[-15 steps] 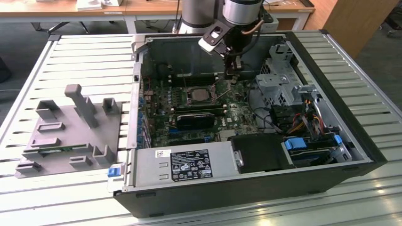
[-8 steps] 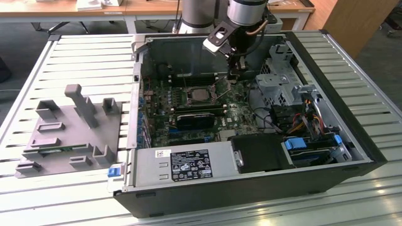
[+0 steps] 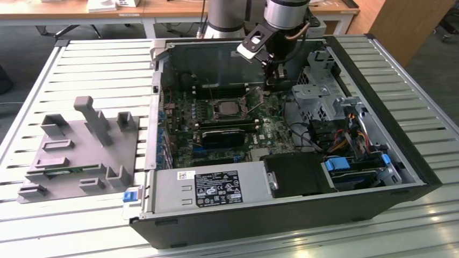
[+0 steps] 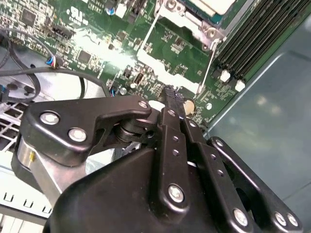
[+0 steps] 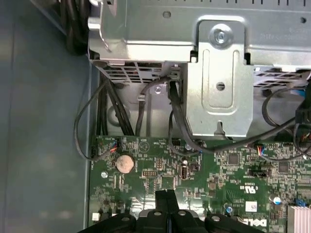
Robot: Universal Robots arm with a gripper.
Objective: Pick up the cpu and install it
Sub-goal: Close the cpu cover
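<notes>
The computer case [image 3: 287, 220] lies on its side, open, on the slatted table [image 3: 93, 70]. It contains:

- the green motherboard [image 3: 265, 126], flat on the case floor;
- a silver power supply [image 3: 208, 188] along the near wall, with a black box [image 3: 298, 174] just beside it;
- a metal drive cage [image 3: 319, 88] toward the exterior view's right, with bundled cables [image 3: 344, 137] near it.

The cpu [image 3: 229, 108] sits inside the socket [image 4: 187, 22] near the middle of the motherboard, silver top facing up. The socket frame is open, not locked over it.

The gripper [image 3: 271, 86] hangs inside the case, above the board and between the socket and the drive cage, clear of the cpu. In both wrist views the fingertips [image 5: 163, 196] are pressed together with nothing between them. In the first wrist view a round coin cell [image 5: 124, 163] lies on the board near the fingertips.

A grey fixture [image 3: 79, 150] stands on the table outside the case, to the exterior view's left. One of its slots holds a thin green strip [image 3: 70, 167].
</notes>
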